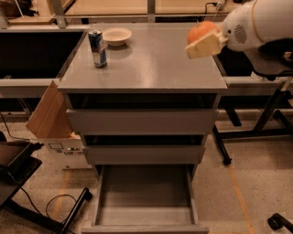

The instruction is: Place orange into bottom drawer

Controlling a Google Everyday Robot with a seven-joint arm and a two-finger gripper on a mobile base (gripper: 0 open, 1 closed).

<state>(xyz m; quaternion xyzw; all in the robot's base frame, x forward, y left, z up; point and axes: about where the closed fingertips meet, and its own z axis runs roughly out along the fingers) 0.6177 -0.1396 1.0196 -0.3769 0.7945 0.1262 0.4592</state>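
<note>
Lab or workshop: grey drawer cabinet [151, 64], workbenches [114, 8] behind it, floor cable [54, 201] beside it. The gripper [202, 40] grips an orange [198, 29] above its right edge.
</note>
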